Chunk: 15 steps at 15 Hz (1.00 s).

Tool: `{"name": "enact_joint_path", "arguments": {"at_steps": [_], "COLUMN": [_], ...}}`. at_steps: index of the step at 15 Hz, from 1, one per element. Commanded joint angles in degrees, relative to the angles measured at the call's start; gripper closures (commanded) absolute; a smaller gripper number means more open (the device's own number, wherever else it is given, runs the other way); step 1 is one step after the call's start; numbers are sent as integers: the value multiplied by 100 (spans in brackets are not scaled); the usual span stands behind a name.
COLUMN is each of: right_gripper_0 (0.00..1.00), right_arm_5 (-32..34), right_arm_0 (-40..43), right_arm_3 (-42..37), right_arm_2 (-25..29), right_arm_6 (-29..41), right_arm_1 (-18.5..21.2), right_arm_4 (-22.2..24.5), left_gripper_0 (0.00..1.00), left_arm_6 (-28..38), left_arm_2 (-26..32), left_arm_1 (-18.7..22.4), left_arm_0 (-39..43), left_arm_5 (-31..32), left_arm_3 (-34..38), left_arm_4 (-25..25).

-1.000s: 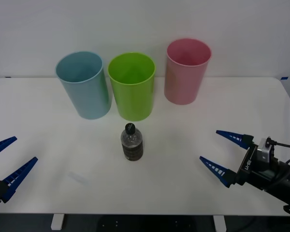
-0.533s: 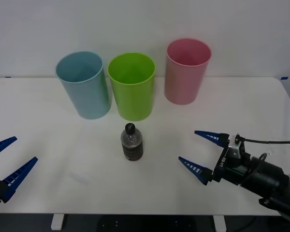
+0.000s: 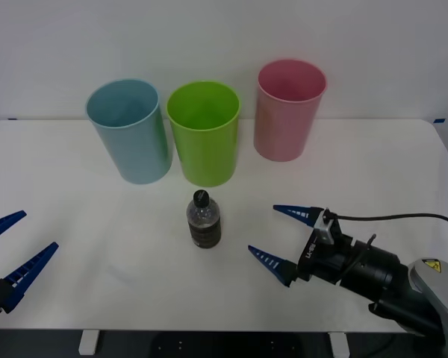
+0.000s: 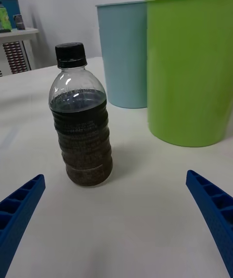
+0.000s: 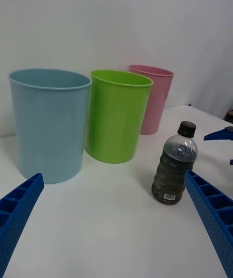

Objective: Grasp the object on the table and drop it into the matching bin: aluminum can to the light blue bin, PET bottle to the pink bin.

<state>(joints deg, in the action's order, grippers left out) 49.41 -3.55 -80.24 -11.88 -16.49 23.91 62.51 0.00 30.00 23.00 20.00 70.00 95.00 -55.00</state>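
While the wide white table [image 3: 75, 171] carries the tall pink plastic bin [image 3: 287, 112] far right, we see the small clear black-capped PET bottle [image 3: 204, 219] upright mid-table; right gripper [image 3: 287, 238] wide open, empty, just right of it; left gripper [image 3: 13, 250] open, empty, near-left edge.

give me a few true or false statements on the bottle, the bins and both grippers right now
1. The PET bottle stands upright on the table. True.
2. The right gripper is shut on the bottle. False: it is open and apart from it, to the bottle's right.
3. The pink bin is the rightmost of the three bins. True.
4. The lime green bin lies tipped over. False: it stands upright, between the light blue bin and the pink one.
5. The left gripper is open at the table's left edge. True.
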Motion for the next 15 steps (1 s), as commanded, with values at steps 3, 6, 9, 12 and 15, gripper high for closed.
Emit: {"name": "enact_joint_path", "arguments": {"at_steps": [3, 6, 9, 12, 15], "right_gripper_0": [0, 0, 0, 0, 0], "right_arm_5": [-616, -731, -836, -924, -810], "right_arm_0": [-216, -322, -471, -594, -972], "right_arm_3": [0, 0, 0, 70, 668], "right_arm_2": [-517, -701, -956, -1097, -1115], "right_arm_6": [-74, -74, -56, -65, -153], "right_arm_1": [-88, -141, -159, -229, -493], "right_arm_4": [-19, -19, -19, 25, 69], "left_gripper_0": [0, 0, 0, 0, 0], "left_arm_6": [0, 0, 0, 0, 0], "left_arm_2": [0, 0, 0, 0, 0], "left_arm_1": [0, 0, 0, 0, 0], "left_arm_0": [0, 0, 0, 0, 0], "left_arm_5": [0, 0, 0, 0, 0], "left_arm_3": [0, 0, 0, 0, 0], "left_arm_4": [0, 0, 0, 0, 0]}}
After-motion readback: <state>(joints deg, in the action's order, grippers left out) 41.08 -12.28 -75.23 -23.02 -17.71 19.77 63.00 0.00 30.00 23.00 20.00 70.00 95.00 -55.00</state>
